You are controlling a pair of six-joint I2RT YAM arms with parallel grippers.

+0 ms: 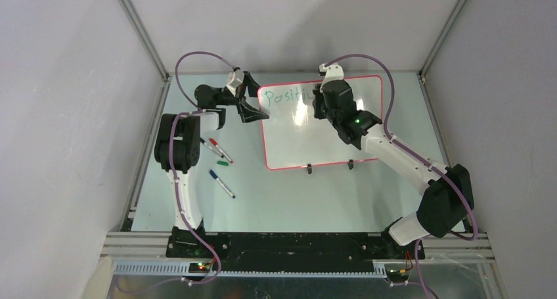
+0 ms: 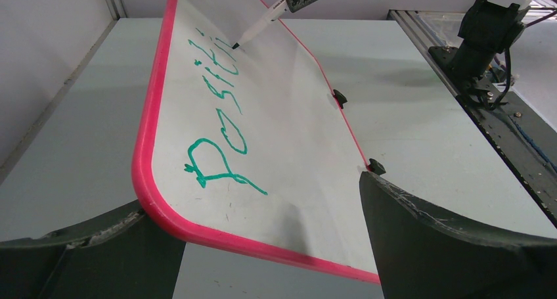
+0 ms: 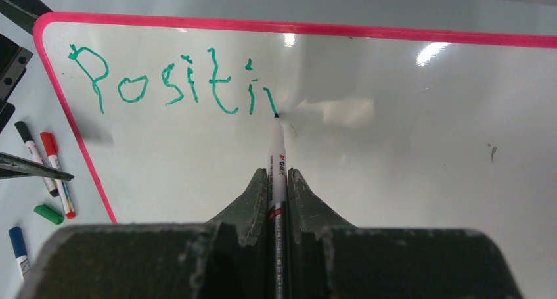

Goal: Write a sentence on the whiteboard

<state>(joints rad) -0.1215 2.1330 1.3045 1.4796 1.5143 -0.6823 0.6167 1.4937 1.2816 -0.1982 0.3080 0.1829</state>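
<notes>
The right pincer (image 3: 277,177) is pressed tight on a slim white-barrelled marker (image 3: 278,151). The marker sticks straight out ahead of its fingertips, with the dark tip touching the large glossy white rectangular whiteboard with the thin pink-red rim (image 1: 315,138). The board is tilted up from the pale grey tabletop (image 1: 282,194), directly beneath this pincer.

The green handwritten sentence (image 3: 177,82) runs off to the pincer's left along the board's far edge. It reads "Positi", followed by one short slanted stroke that ends right at the marker tip. Beyond the board's rim, further to the pincer's left, some spare markers lie on the tabletop: a black-capped marker (image 3: 26,138) and a red-capped marker (image 3: 49,148) side by side, a loose green cap (image 3: 48,213) nearer, and a blue-capped marker (image 3: 16,240) nearest of all.

The left pincer (image 2: 251,194) is spread wide, and the board's short rounded end sits between its two dark fingers (image 2: 420,213). I cannot tell whether either finger touches the rim. From this pincer the writing leads away across the board, the big "P" closest to it, with the marker tip at the far end of the line. Two small black feet (image 1: 309,169) sit on the board's long edge to this pincer's right.
</notes>
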